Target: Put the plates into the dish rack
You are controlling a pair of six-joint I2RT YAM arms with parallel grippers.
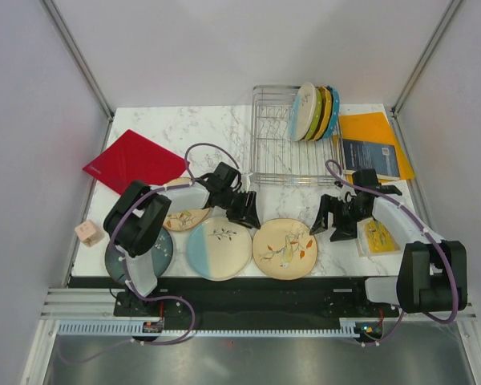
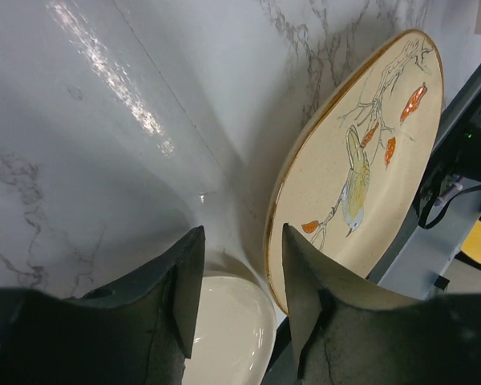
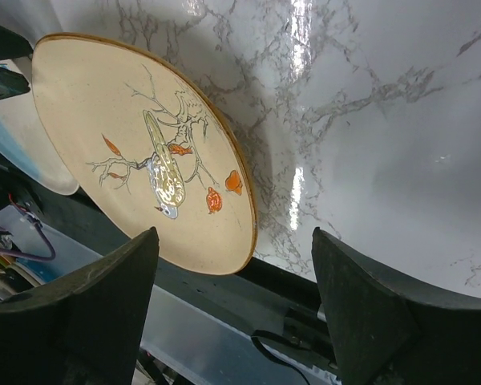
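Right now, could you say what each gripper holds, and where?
Right gripper holds nothing. Left gripper is at the bird plate's rim; whether it grips cannot be told.

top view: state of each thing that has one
dish rack, holds racked plates upright at right end
bird plate, flat on table
half-blue plate, flat on table
second cream plate, flat, partly under left arm
dark plate, flat, partly under left arm
left gripper, jaws open over bird plate's rim
right gripper, jaws wide open, empty

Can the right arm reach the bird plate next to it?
Probably yes. The right gripper is open just beside the bird plate. The plate's near rim lies bare on the marble table, and nothing sits between them.
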